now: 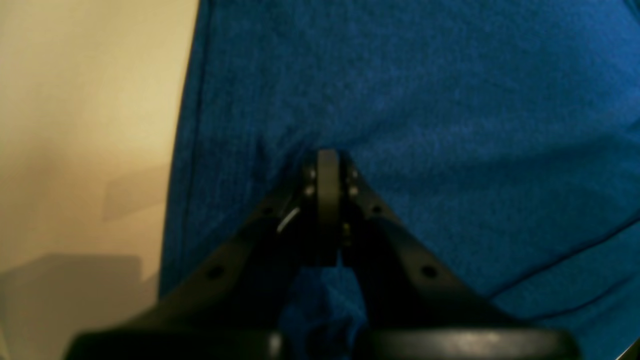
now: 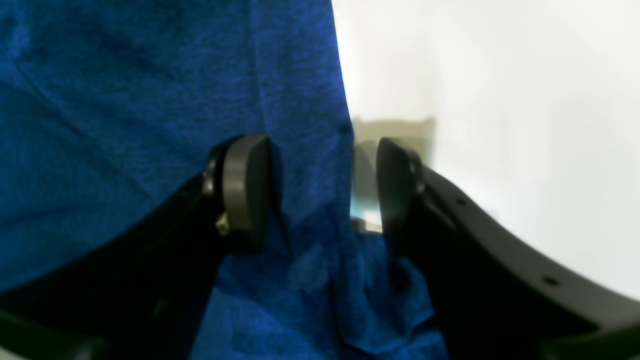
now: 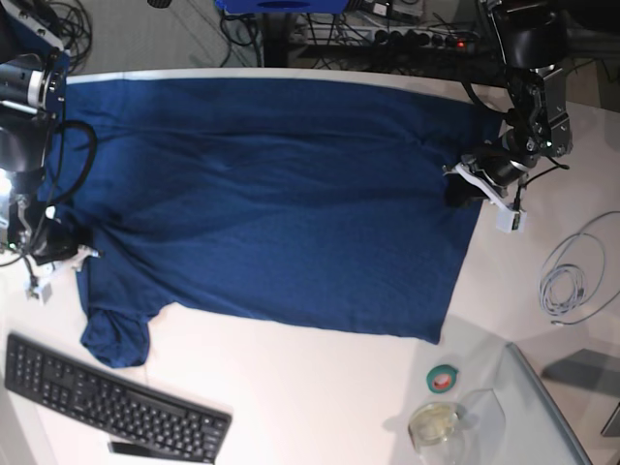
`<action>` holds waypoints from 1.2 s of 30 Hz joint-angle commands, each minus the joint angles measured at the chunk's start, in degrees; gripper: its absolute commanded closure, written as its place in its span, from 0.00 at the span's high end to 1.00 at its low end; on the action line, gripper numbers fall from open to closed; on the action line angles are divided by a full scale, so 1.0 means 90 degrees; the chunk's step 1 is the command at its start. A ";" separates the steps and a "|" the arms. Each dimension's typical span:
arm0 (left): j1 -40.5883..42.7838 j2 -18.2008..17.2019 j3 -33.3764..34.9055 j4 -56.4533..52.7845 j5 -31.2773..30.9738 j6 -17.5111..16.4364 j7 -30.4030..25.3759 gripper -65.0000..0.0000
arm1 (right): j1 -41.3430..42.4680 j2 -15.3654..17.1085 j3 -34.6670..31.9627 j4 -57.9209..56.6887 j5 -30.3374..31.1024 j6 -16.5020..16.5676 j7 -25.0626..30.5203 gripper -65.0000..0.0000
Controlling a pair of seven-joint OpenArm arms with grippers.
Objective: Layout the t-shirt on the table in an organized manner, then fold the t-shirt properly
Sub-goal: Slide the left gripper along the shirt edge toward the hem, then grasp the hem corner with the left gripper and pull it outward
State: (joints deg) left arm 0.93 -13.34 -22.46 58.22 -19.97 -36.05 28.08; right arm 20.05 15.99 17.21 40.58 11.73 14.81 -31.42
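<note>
**Shirt spread flat, one edge pinched, the other edge between parted jaws**

The left gripper (image 1: 327,165) has its jaws pressed together on a pinch of the t-shirt (image 1: 425,100), with cloth bunched behind the fingertips in the left wrist view. The right gripper (image 2: 320,175) stands about half parted: its two pads sit apart with the shirt's edge (image 2: 300,125) running between them, and neither pad clearly presses the cloth, so I judge it is not gripping.

In the base view the t-shirt (image 3: 271,203) lies spread across the far half of the table (image 3: 320,378), reaching the far edge, one sleeve drooping toward the near-left corner close to a black keyboard (image 3: 107,397). The left gripper (image 3: 465,184) is at the shirt's right-hand edge, the right gripper (image 3: 58,247) at its left-hand edge.

To do the layout step well, the two ends should probably be drawn apart evenly and low over the table, so the body wrinkles flatten without dragging the cloth off the far edge; the right gripper would need a firm bite first.

The grippers are blurred in both wrist views. The collar and the far sleeve cannot be made out, and the right gripper's fingertips are hidden by its arm in the base view.
</note>
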 commanded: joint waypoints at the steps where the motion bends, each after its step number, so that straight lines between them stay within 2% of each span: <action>1: -0.0040 -0.0066 -0.0010 0.0052 0.0055 0.0035 0.0070 0.00 | 0.0121 0.0094 0.0026 0.0068 0.0021 -0.0009 0.0028 0.33; 3: -0.0040 -0.0066 -0.0010 0.0052 0.0055 0.0035 0.0070 0.00 | 0.0111 0.0094 0.0036 0.0087 0.0021 -0.0009 0.0028 0.09; 4: -0.0040 -0.0066 -0.0010 0.0061 0.0055 0.0035 0.0070 0.00 | 0.0111 0.0094 0.0036 0.0107 0.0021 0.0001 0.0028 0.00; 6: -0.0049 -0.0066 -0.0010 0.0140 0.0055 0.0025 0.0080 0.00 | 0.0111 0.0094 0.0046 0.0126 0.0030 0.0020 0.0028 0.03; 9: 0.0087 -0.0066 -0.0010 0.0765 0.0045 0.0025 0.0197 0.00 | -0.0035 0.0065 0.0046 0.0566 0.0040 0.0020 0.0028 0.00; 11: 0.0175 -0.0056 -0.0215 0.1331 0.0035 0.0025 0.0646 0.00 | -0.0162 0.0045 0.0046 0.0966 0.0040 0.0020 -0.0001 0.00; 13: 0.0165 0.0022 -0.0733 0.1888 0.0035 -0.0004 0.1154 0.00 | -0.0182 0.0045 0.0036 0.1152 0.0040 0.0020 -0.0021 0.00; 15: -0.0079 0.0159 -0.1046 0.2181 0.0045 -0.0004 0.1398 0.00 | -0.0182 0.0045 0.0036 0.1162 0.0040 0.0020 -0.0021 0.00; 17: -0.0391 0.0169 -0.1075 0.2083 0.0113 -0.0004 0.1418 0.00 | -0.0182 0.0045 0.0036 0.1162 0.0040 0.0020 -0.0021 0.00; 20: -0.1144 0.0052 -0.1065 0.1195 0.0113 0.0025 0.1408 0.00 | -0.0182 0.0045 0.0007 0.1162 0.0040 0.0020 -0.0021 0.00; 21: -0.1388 0.0003 -0.1065 0.0804 0.0113 0.0025 0.1398 0.05 | -0.0182 0.0045 0.0007 0.1162 0.0040 0.0020 -0.0021 0.00; 23: -0.1837 -0.0105 -0.1065 0.0120 0.0113 0.0006 0.1388 0.39 | -0.0201 0.0045 0.0007 0.1191 0.0040 0.0020 -0.0030 0.00; 24: -0.2003 -0.0134 -0.1065 -0.0144 0.0113 -0.0004 0.1379 0.53 | -0.0211 0.0045 0.0007 0.1191 0.0040 0.0020 -0.0030 0.00; 27: -0.2404 -0.0232 -0.0635 -0.0876 0.0113 -0.0004 0.0890 0.84 | -0.0221 0.0045 0.0007 0.1211 0.0040 0.0020 -0.0030 0.00; 28: -0.2482 -0.0261 -0.0362 -0.1189 0.0113 -0.0004 0.0539 0.88 | -0.0221 0.0045 0.0007 0.1211 0.0040 0.0020 -0.0030 0.00; 31: -0.2677 -0.0280 0.0312 -0.2097 0.0055 0.0025 -0.0174 0.85 | -0.0221 0.0045 0.0007 0.1211 0.0040 0.0030 -0.0030 0.00; 36: -0.2716 -0.0241 0.0410 -0.2840 0.0045 0.0045 -0.0663 0.74 | -0.0289 0.0055 0.0036 0.1220 0.0040 0.0030 -0.0021 0.00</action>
State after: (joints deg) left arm -22.17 -14.57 -18.65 32.16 -19.79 -36.23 22.52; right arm 16.40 15.38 17.17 50.41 11.75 14.87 -32.49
